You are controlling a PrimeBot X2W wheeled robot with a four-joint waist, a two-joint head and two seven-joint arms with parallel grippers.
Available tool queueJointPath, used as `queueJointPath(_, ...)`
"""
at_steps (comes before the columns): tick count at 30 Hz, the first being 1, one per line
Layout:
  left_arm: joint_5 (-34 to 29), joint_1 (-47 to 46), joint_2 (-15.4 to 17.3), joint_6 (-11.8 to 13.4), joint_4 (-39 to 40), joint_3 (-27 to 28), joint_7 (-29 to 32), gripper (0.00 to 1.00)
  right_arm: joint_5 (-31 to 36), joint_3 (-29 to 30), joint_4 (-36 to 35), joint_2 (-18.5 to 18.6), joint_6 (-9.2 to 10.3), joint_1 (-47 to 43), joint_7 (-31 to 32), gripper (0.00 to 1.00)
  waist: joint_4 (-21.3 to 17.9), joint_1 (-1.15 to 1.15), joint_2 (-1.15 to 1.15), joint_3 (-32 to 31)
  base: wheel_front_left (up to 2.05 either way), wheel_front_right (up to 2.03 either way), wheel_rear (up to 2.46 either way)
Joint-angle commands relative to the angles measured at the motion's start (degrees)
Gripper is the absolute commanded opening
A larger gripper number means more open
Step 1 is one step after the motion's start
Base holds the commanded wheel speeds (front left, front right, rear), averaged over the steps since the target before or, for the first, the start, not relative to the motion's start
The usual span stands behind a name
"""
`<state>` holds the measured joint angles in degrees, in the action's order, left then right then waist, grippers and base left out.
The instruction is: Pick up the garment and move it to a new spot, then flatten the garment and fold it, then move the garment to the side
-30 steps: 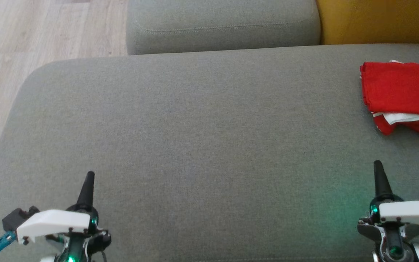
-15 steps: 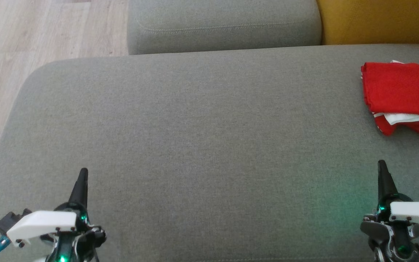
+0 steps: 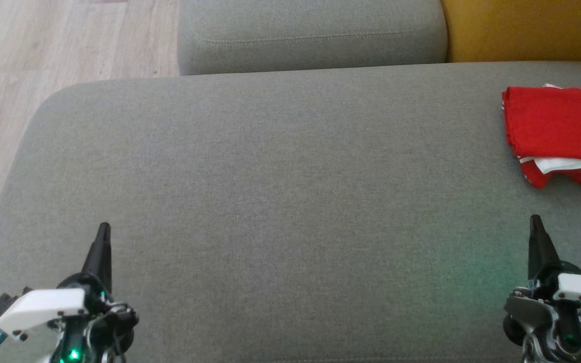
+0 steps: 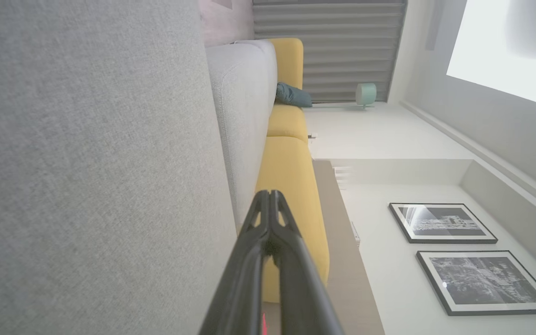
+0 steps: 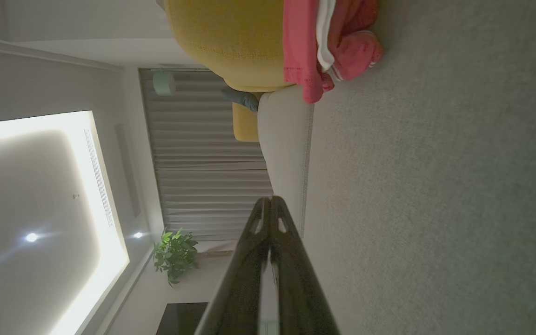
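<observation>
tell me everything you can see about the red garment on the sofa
The red garment is soft cloth, folded into a loose, rumpled stack, with a white layer peeking out at its near edge and a dark print near the picture's border. It lies on the far right of the grey seat cushion, partly cut off by the head view's right edge. Where visible, only the cushion touches it; the right gripper is well apart.

Wide grey sofa seat [image 3: 270,201] before me; grey backrest [image 3: 310,35] and yellow cushion [image 3: 522,30] behind it; pale wood floor [image 3: 43,45] at left.
</observation>
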<state>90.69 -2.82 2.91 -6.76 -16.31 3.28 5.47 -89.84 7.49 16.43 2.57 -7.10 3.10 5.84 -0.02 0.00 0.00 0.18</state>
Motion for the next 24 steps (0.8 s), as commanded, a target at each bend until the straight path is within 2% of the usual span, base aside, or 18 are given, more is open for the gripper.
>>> queueJointPath(1, 1.7, -3.3, 0.3, -0.7, 2.2, 2.7, 0.6, 0.0, -2.1, -1.0, -2.4, 0.3, -0.38, 3.1, 0.6, 0.0, 0.0, 0.0, 0.0, 0.0, 0.0, 0.0, 0.0)
queueJointPath(24, 1.7, -3.3, 0.2, -0.7, 2.3, 2.9, 0.8, 0.0, -2.3, -1.0, -2.4, 0.3, -0.39, 3.1, 0.6, 0.0, 0.0, 0.0, 0.0, 0.0, 0.0, 0.0, 0.0)
